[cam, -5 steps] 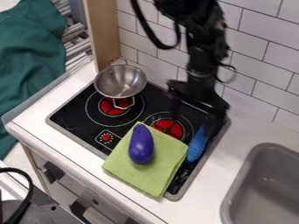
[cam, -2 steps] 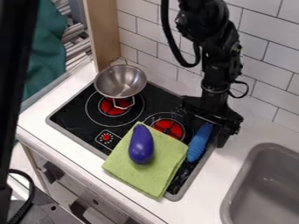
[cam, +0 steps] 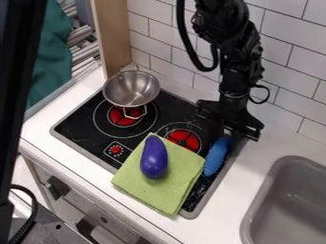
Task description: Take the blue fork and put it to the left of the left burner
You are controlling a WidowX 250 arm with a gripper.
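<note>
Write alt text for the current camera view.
A black robot gripper hangs at the far end of a blue fork along the right side of a toy stove. Beside the fork, a purple eggplant lies on a green cloth partly covering the right burner; a metal pot stands partly over the left burner.

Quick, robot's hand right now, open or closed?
Hand: at the far end of the blue fork; it's partly closed.

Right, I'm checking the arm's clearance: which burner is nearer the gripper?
The right burner, its ring partly covered by the green cloth; the left burner, partly under the metal pot, is farther.
</note>
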